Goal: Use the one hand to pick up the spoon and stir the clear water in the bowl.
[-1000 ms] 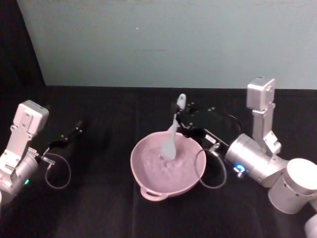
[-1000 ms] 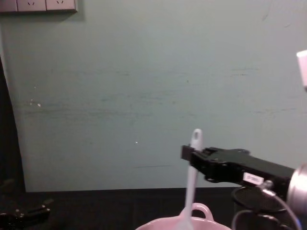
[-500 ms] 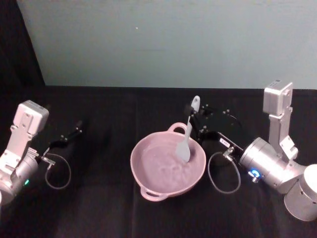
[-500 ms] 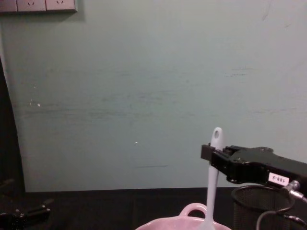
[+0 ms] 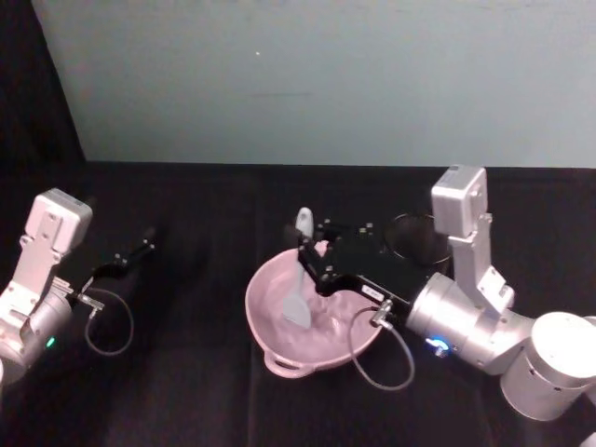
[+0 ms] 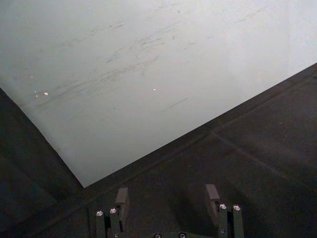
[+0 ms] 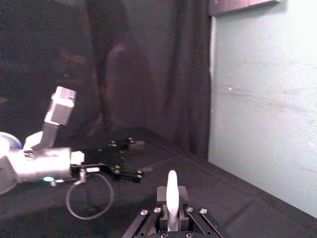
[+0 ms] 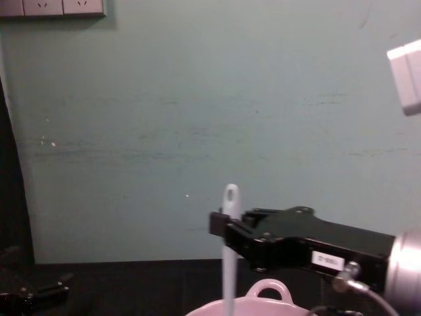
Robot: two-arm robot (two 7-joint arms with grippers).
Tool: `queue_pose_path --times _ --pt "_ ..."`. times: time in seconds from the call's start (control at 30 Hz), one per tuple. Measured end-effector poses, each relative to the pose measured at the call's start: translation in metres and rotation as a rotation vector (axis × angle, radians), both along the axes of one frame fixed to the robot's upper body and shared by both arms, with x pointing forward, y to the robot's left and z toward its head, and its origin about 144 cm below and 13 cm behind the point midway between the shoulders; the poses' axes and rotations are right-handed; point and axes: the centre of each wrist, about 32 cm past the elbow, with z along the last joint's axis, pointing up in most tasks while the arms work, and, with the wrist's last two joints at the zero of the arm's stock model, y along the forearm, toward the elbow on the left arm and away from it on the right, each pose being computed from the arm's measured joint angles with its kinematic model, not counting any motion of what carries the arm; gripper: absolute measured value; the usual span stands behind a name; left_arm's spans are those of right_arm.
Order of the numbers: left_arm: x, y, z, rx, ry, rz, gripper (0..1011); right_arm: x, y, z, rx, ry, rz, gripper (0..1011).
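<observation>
The right pincer, the black boxy one with a small white label on its side, reaches from the robot's right over the far rim of the bowl. It is closed on the spoon, clamping the slim white handle high up, just below the oval hole at its end. In the right wrist view the handle stands straight up between the two fingers. The spoon hangs nearly upright, leaning only slightly. Its flat head is down inside the bowl, toward the left half. The liquid around it looks rippled, but whether the head touches the bottom cannot be told.

The pale pink bowl sits on the black worktop, about in the middle in front of the robot. One loop handle on its rim faces the robot. The chest view shows another loop on the far side. A black wire-mesh cup stands just behind the right arm, near the bowl.

The left pincer rests low over the worktop, well off to the left of the bowl. Its fingers are spread apart with nothing between them.
</observation>
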Motion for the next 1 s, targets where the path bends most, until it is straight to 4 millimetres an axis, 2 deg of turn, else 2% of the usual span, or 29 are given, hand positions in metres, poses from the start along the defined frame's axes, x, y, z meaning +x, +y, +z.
queue_pose_path --times 0.27,0.47,0.73,1.0 --pt "0.0 0.0 0.0 0.0 0.0 0.0 1005 0.01 0.014 -0.001 0.019 0.01 0.031 117" --pt "0.0 0.0 0.0 0.0 0.0 0.0 1005 0.024 0.013 -0.009 0.059 0.042 0.003 117" --pt "0.0 0.0 0.0 0.0 0.0 0.0 1005 0.037 -0.005 -0.014 0.095 0.06 -0.08 117" --pt "0.0 0.0 0.0 0.0 0.0 0.0 1005 0.034 -0.027 -0.012 0.103 0.053 -0.143 117"
